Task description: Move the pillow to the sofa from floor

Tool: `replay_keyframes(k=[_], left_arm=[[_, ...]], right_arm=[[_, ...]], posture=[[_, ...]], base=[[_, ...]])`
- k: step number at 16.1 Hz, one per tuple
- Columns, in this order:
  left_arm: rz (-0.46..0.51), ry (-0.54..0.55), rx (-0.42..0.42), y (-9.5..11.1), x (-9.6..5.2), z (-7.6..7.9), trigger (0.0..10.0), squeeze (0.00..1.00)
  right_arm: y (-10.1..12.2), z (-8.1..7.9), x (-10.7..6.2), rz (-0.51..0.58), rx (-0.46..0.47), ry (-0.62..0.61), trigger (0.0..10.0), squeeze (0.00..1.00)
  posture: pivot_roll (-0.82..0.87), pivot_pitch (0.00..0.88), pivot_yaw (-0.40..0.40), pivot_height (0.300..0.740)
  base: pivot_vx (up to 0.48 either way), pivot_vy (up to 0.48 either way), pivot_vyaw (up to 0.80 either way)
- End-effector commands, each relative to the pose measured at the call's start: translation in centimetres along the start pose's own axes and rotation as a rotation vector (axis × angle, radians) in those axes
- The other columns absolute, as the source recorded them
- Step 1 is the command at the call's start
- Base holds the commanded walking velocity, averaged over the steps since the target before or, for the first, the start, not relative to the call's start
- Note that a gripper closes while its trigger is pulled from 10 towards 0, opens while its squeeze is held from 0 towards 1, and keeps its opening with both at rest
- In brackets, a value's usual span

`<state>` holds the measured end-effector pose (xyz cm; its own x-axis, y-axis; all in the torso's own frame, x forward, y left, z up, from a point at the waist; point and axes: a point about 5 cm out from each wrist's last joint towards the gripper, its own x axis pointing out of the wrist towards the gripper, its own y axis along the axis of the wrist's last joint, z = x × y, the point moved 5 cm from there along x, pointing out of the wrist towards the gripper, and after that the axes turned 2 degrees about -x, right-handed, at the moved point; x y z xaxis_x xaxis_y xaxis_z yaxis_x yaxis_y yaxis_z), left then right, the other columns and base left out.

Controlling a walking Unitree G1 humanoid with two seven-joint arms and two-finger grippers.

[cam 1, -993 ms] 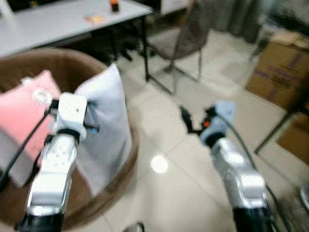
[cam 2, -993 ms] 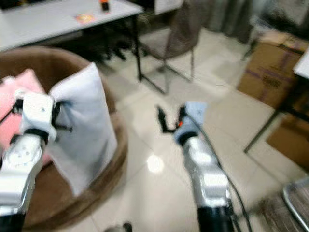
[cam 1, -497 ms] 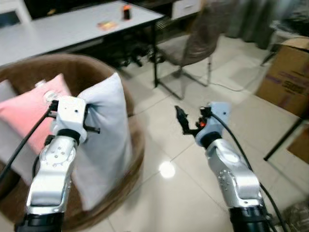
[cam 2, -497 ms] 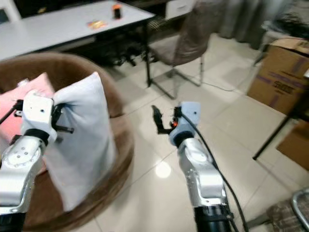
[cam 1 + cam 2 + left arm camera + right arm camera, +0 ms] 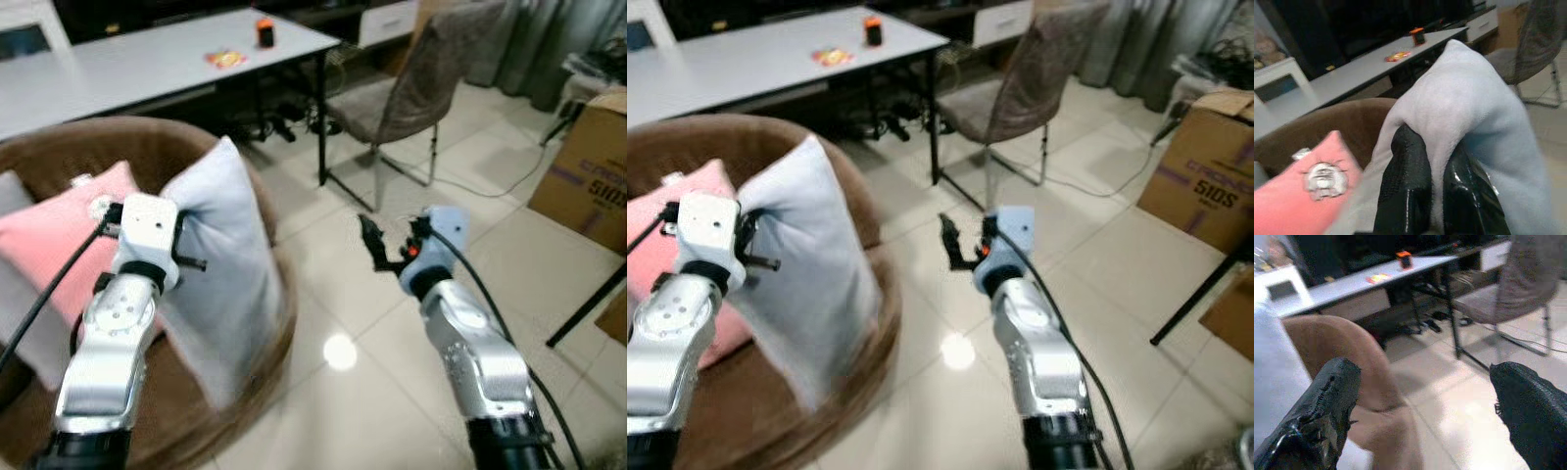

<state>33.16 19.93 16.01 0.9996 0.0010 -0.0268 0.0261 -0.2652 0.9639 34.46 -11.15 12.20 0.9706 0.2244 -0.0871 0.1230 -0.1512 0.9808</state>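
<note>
The pillow [image 5: 223,274] is pale grey-blue, soft and square-cornered, standing upright on edge with one corner pointing up. It is held over the right side of the round brown sofa [image 5: 277,294], its lower end inside the rim, and leans beside a pink pillow [image 5: 59,230]. Black fingers [image 5: 1405,186] pinch a fold of its fabric.

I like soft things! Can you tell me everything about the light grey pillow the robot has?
The light grey pillow looks soft and plain, like fleece, with no pattern. It stands upright on its edge, one corner pointing up, over the round brown sofa. The left claw pinches a fold of it between its black fingers. A pink pillow sits right beside it in the sofa.
</note>
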Motion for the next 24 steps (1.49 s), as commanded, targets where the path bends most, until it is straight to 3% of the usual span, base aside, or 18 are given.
replay_keyframes(k=[1, 15, 18, 20, 22, 24], left_arm=[[0.061, 0.012, 0.018, 1.7, 0.0, -0.6, 10.0, 0.00], [0.049, -0.024, 0.017, 1.2, 0.1, 0.3, 10.0, 0.00], [0.048, -0.027, 0.023, 1.1, 0.1, 0.4, 10.0, 0.00], [0.041, -0.020, 0.029, 0.9, 0.2, 0.3, 10.0, 0.00], [0.012, -0.080, 0.089, 0.1, 0.8, 1.3, 10.0, 0.00], [0.007, -0.111, 0.124, -0.4, 1.9, 1.4, 10.0, 0.00]], right_arm=[[0.6, -0.2, 0.2, 0.023, 0.000, 0.006, 10.0, 0.00], [0.5, 0.1, 0.3, 0.021, -0.016, 0.000, 10.0, 0.00], [0.4, -0.8, 0.3, 0.010, -0.090, 0.062, 10.0, 0.00], [0.4, -0.9, 0.4, 0.007, -0.103, 0.071, 10.0, 0.00], [0.6, -0.3, 0.7, 0.001, -0.083, 0.072, 10.0, 0.00], [0.5, -0.4, 0.9, -0.028, -0.156, 0.135, 10.0, 0.00]], posture=[[-0.02, 0.000, 0.036, 0.740], [-0.03, 0.000, 0.039, 0.740], [-0.02, 0.000, 0.030, 0.740], [-0.02, 0.000, 0.027, 0.740], [-0.01, 0.000, 0.014, 0.740], [-0.01, 0.000, 0.004, 0.740]], base=[[0.360, 0.000, 0.00], [0.360, 0.000, 0.00], [0.354, 0.000, 0.53], [0.255, 0.000, 0.80], [0.000, 0.000, 0.29], [0.000, 0.000, 0.00]])
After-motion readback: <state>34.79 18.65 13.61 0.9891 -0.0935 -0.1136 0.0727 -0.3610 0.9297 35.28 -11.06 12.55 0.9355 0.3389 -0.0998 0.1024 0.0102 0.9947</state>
